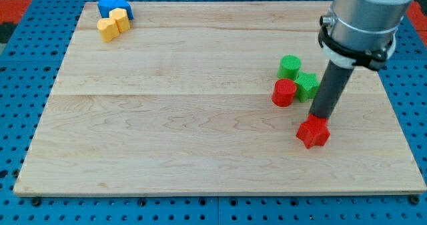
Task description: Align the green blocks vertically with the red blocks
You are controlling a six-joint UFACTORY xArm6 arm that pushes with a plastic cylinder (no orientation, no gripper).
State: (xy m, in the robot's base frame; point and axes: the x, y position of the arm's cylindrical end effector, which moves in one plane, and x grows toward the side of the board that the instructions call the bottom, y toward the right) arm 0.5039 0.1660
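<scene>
A green cylinder (289, 66) stands at the view's right, with a green star-shaped block (307, 85) just below and right of it. A red cylinder (283, 92) touches the green star's left side. A red star-shaped block (313, 131) lies lower, toward the view's bottom right. My tip (320, 117) comes down at the top edge of the red star block, touching or nearly touching it, and stands just right of and below the green star.
Blue blocks (112, 6) and yellow blocks (113, 23) cluster at the board's top left corner. The wooden board (167, 118) lies on a blue pegboard; its right edge runs well to the right of the red star.
</scene>
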